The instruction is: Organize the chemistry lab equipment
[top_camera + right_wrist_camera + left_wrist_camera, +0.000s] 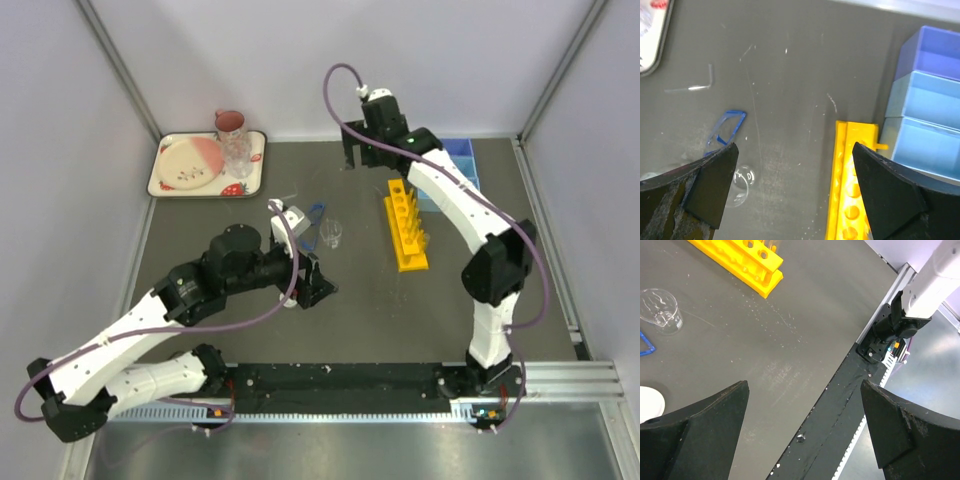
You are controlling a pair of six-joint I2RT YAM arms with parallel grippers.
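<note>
My right gripper [795, 165] hangs open over the far middle of the table [250, 330], nothing between its fingers [715, 185]. Below it lie the blue-rimmed goggles [725, 130] and the small clear beaker [742, 182] on the left, and the yellow holed tube rack [847, 190] on the right. The blue divided tray [930, 110] touches the rack's far end. A thin bent glass rod [700, 85] lies farther left. My left gripper [805, 405] is open and empty near the table's front edge, with a white round dish [650, 402], the beaker [660, 310] and the rack [747, 260] beyond it.
A cream strawberry-patterned tray [207, 165] with a plate, a pink mug [231, 123] and a clear tumbler [238, 155] sits at the back left. The right arm [470, 215] arches over the blue tray [458, 160]. A black rail [350, 380] runs along the front edge.
</note>
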